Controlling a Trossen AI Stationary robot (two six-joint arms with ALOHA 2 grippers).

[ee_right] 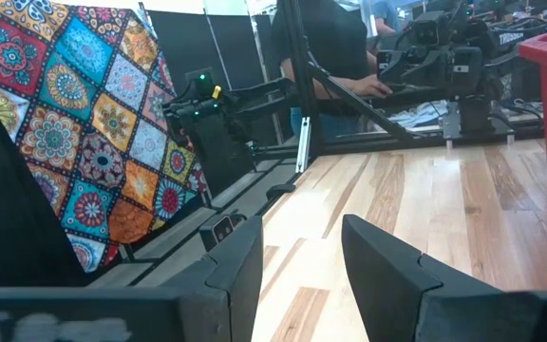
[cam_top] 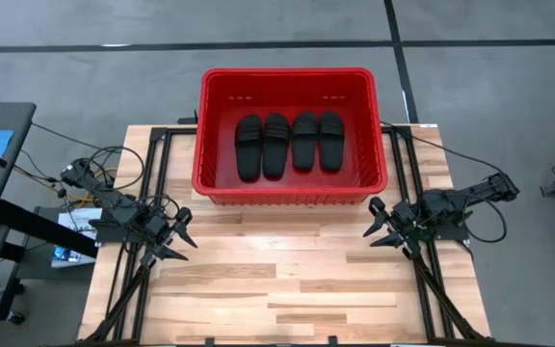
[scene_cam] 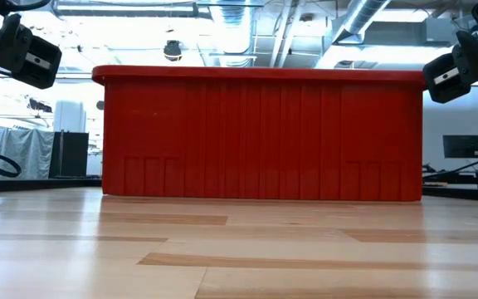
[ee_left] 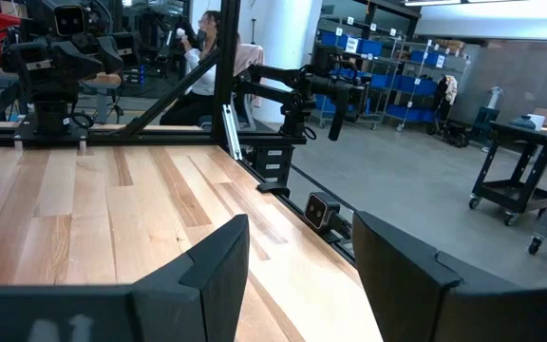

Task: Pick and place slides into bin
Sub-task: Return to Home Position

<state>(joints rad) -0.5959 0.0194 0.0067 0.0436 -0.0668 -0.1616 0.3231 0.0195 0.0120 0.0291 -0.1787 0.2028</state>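
Note:
Four black slides [cam_top: 288,143] lie side by side, soles down, on the floor of the red bin [cam_top: 212,164], which stands at the table's far middle; the low view shows only the bin's near wall [scene_cam: 260,137]. My left gripper [cam_top: 179,240] is open and empty over the table's left side, near the bin's near left corner. My right gripper [cam_top: 379,224] is open and empty over the right side, near the bin's near right corner. Both point toward the table's middle.
Bare wooden tabletop [cam_top: 277,280] stretches between the grippers and the near edge. Black frame rails [cam_top: 152,173] run along both table sides. People stand beyond the table in the wrist views [ee_right: 335,57]. A patterned cloth [ee_right: 84,123] hangs beyond the near edge.

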